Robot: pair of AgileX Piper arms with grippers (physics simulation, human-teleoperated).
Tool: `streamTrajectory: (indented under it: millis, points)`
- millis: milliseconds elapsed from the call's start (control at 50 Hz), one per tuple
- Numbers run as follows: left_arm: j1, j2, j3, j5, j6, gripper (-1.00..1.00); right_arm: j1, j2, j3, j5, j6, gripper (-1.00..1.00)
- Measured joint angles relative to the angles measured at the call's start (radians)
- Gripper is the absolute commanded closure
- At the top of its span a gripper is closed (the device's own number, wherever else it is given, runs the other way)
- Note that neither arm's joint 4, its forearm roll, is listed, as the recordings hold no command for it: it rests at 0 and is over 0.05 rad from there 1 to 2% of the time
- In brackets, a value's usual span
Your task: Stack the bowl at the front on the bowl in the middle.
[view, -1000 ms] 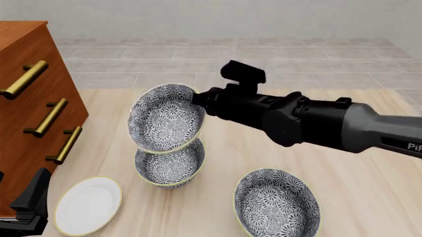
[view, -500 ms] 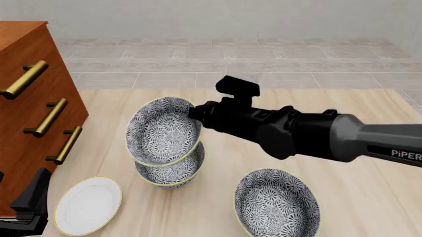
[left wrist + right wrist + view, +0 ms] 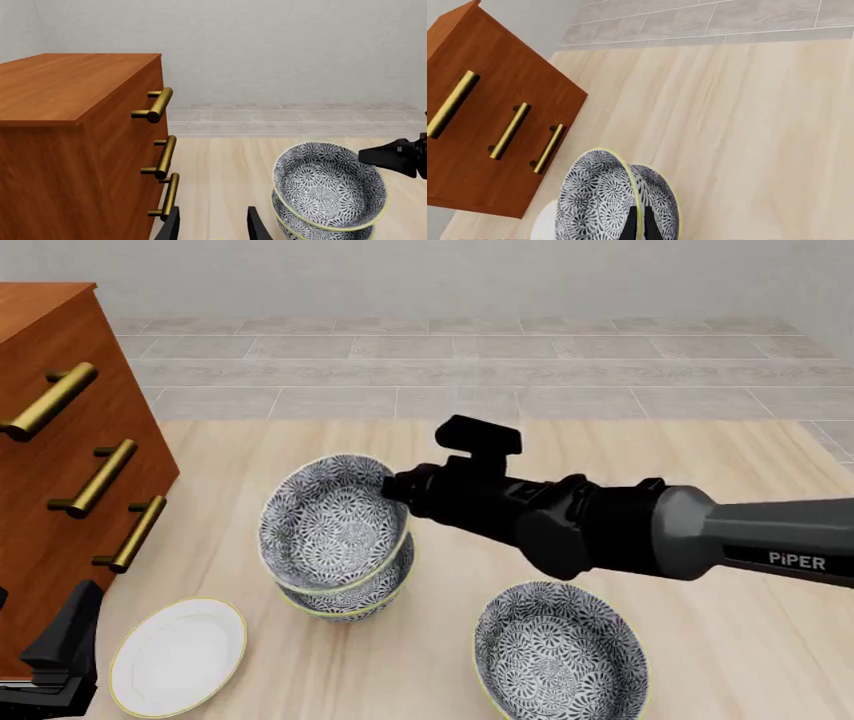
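Three patterned bowls and one plate share the table, and going from left to right the scene reads like this. Furthest left stands the wooden dresser (image 3: 74, 455) with its brass handles, and at its foot sits the left gripper (image 3: 54, 665), idle and low; in the left wrist view its two dark fingers (image 3: 170, 227) stand apart with nothing between them. Just beside it lies the white plate (image 3: 178, 655). Next comes the stack: the bowl in the middle (image 3: 350, 592) rests on the table, and the bowl at the front (image 3: 334, 523) sits tilted in its mouth, its opening leaning toward the camera and its lower edge already inside the other's rim. The right gripper (image 3: 395, 487) pinches the far right edge of that upper bowl; the right wrist view shows its fingers (image 3: 635, 224) closed over the rim, one inside and one outside. Further right, nearest the camera, the wider bowl (image 3: 561, 652) stands alone, well apart from the stack.

My judgement is that the danger lies in the tilt. If the grip lets go while the bowl leans this much, it could rock, slide out of the lower bowl toward the plate, or settle crooked. Pressing down on one side could also tip or push the lower bowl across the table. Levelling it before release looks the safer course.
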Motion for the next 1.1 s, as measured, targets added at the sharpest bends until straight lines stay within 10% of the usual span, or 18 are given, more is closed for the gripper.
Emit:
streamTrajectory:
  millis: [780, 800, 1100]
  points:
    - [0.0, 0.0, 0.0, 0.0, 0.0, -1.0, 0.002, 0.035, 0.044, -0.05, 0.006, 1.0]
    - [0.0, 0.0, 0.0, 0.0, 0.0, -1.0, 0.001, 0.035, 0.044, -0.05, 0.006, -1.0]
    - [0.0, 0.0, 0.0, 0.0, 0.0, -1.0, -0.009, 0.033, 0.03, -0.041, -0.003, -1.0]
